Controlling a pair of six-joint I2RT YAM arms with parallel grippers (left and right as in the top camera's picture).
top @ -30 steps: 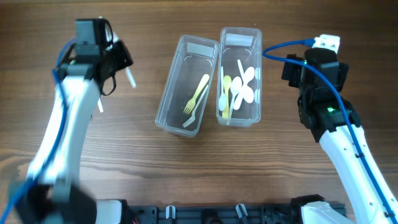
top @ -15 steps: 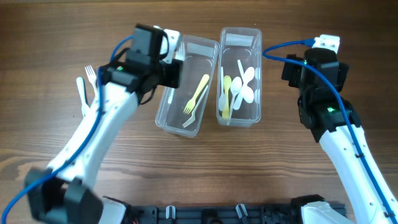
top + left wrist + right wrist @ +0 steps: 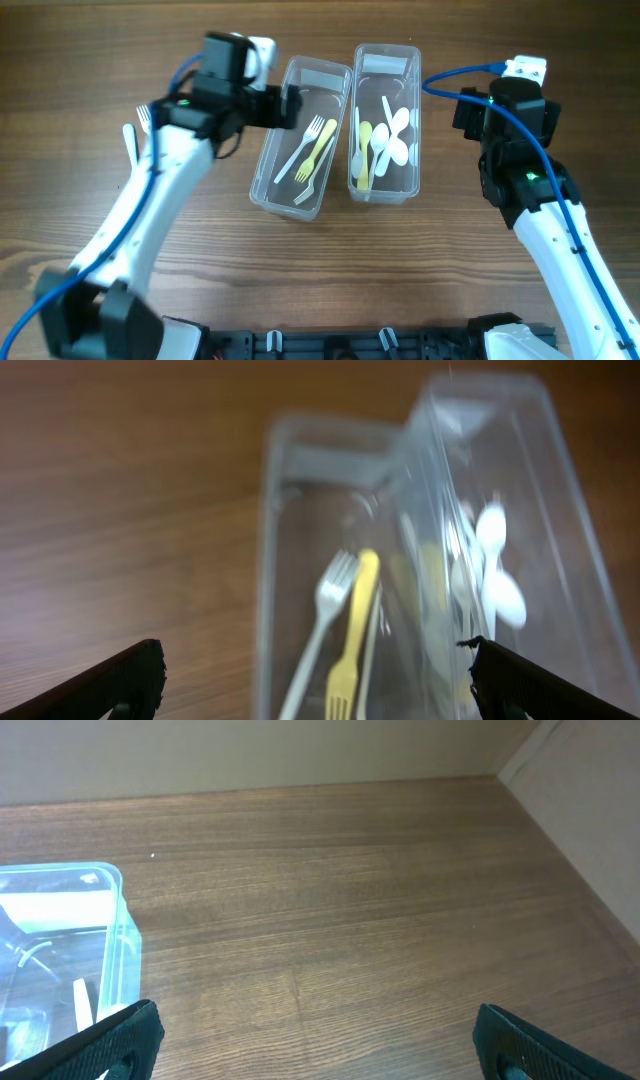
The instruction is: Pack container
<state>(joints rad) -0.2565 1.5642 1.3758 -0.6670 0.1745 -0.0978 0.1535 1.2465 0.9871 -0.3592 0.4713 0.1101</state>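
Left container (image 3: 266, 165) and right container (image 3: 386, 196) sitting side by side on table (image 3: 400, 270). Left container holding 2 white forks (image 3: 300, 155) and 1 yellow fork (image 3: 322, 145); right container holding white and yellow spoons (image 3: 395, 140). Left gripper (image 3: 315, 678) hovering over left container, fingers wide apart, gripping nothing. Right gripper (image 3: 315, 1040) also spread, empty, near right container. Only overhead showing loose white cutlery (image 3: 135, 135) lying on table.

blurred, the left pincer (image 3: 315, 663) gaped wide over a clear container (image 3: 268, 560) holding a white fork (image 3: 328, 600) beside a yellow fork (image 3: 356, 622); white spoons (image 3: 497, 565) lay in the neighbouring container (image 3: 562, 470).
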